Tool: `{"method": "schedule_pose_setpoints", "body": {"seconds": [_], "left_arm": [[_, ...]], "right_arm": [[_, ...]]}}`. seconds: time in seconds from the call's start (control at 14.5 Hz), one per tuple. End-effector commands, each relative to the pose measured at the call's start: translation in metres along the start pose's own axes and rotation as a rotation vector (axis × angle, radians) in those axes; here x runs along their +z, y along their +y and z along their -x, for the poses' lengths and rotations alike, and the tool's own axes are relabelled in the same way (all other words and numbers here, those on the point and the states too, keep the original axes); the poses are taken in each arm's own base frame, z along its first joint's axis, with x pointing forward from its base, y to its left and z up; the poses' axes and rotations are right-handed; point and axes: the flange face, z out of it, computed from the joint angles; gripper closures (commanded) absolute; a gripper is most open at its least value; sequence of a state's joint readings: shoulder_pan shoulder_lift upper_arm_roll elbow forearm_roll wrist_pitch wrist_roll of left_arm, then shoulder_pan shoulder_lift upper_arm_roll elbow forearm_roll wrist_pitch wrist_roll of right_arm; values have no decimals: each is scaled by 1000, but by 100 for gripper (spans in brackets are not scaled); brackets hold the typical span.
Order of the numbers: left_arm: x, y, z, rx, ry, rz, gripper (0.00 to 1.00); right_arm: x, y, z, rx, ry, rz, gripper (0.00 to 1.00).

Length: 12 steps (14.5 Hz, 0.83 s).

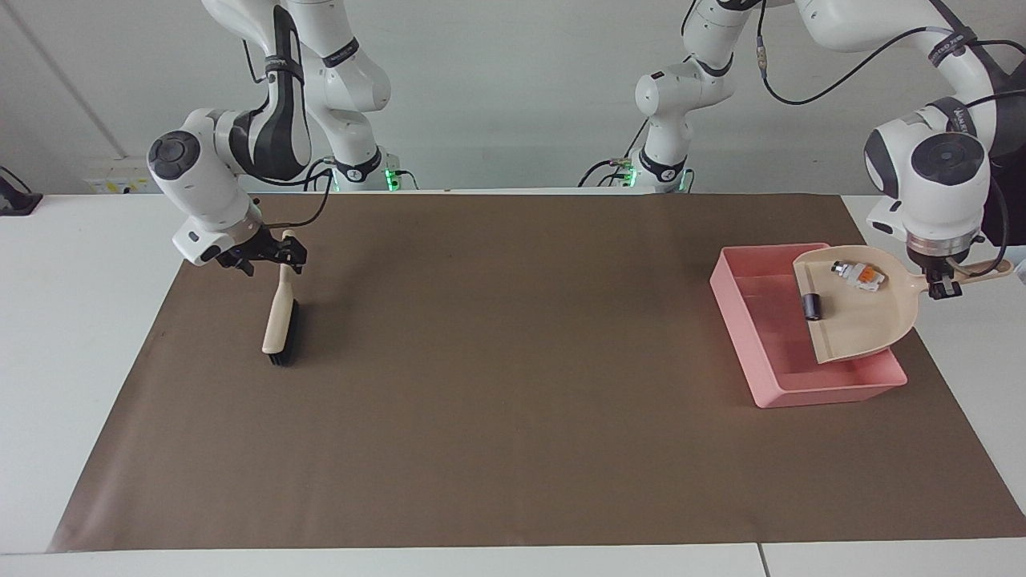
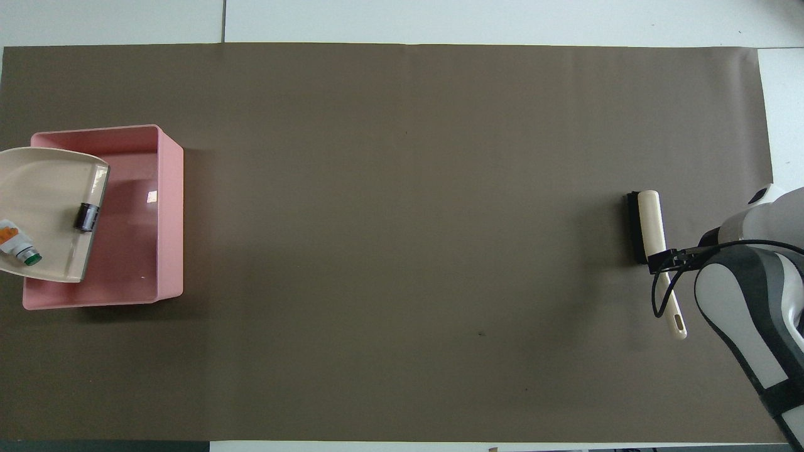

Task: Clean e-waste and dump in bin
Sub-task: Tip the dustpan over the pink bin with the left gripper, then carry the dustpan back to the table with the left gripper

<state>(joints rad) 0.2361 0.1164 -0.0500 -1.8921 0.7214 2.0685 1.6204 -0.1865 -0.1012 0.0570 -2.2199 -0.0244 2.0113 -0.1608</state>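
My brush [image 1: 280, 324] leans tilted, bristles down on the brown mat [image 1: 513, 361], near the mat's short edge. The mat covers my white table [image 1: 80, 320].

Even, bright light from above leaves soft shadows on the brown mat [image 1: 513, 377] beside the bin [image 2: 169, 213] and brush [image 1: 280, 324], a small glare spot glints inside the bin, and both views are sharp.
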Motion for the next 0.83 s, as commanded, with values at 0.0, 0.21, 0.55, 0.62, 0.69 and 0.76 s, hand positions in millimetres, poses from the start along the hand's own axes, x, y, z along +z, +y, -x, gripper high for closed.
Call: {"method": "schedule_pose_setpoints", "body": {"seconds": [0.0, 0.21, 0.55, 0.62, 0.69, 0.76], "left_arm": [[-16, 13, -14, -35, -66, -19, 100], [-30, 12, -30, -89, -154, 28, 100], [-60, 10, -50, -134, -373, 41, 100], [-67, 9, -58, -134, -424, 52, 100], [-71, 11, -57, -152, -469, 70, 100], [-80, 11, -59, -158, -489, 78, 100]], "right_arm": [[-59, 0, -18, -7, 97, 23, 0], [-116, -7, -29, 122, 198, 26, 0], [-198, 5, -32, 290, 118, 5, 0], [-206, 5, -33, 329, 98, 6, 0], [-209, 7, -33, 352, 83, 14, 0], [-208, 10, -31, 358, 70, 15, 0]]}}
